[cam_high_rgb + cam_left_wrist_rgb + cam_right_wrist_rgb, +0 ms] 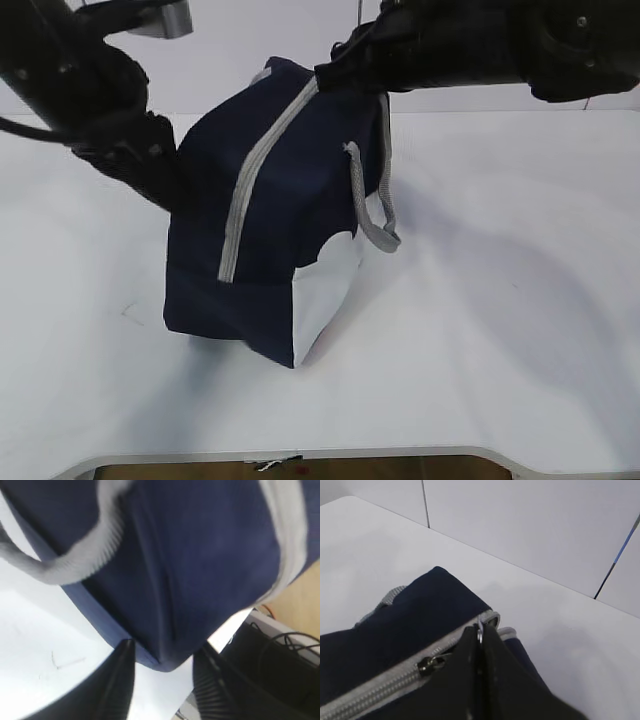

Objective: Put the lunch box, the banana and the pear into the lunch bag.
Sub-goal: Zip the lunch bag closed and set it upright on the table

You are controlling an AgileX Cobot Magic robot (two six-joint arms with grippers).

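Navy fabric formed the body of the lunch bag (pixel 270 210), which stood tilted on the white table (pixel 500 330) with its grey zipper (pixel 255 175) closed along the visible length. The lunch box, the banana and the pear appeared in no view; judging by the shut zipper, they were probably not inside yet, and the step in hand was opening the bag.

The right hand (pixel 480 635) was clenched at the far top end of the zipper, its fingers pressed together on the thin metal ring pull (pixel 480 629) beside the slider (pixel 427 665). The left hand (pixel 162 665) stood with its fingers parted on either side of the bag's side edge; whether they touched the cloth could not be told.

To do this step well, the ring should be drawn along the line of the teeth, not across it, while the other hand steadies the soft body against the pull. Once the slider seats at the end stop, the ring should be let go before the arm lifts, or the bag may tip.

The shell was matte woven cloth, boxy yet slack. A smooth white panel (pixel 325 295) covered the lower corner. The grey webbing handle (pixel 375 200) was ribbed and hung in a limp loop. The table was plain and slightly glossy.
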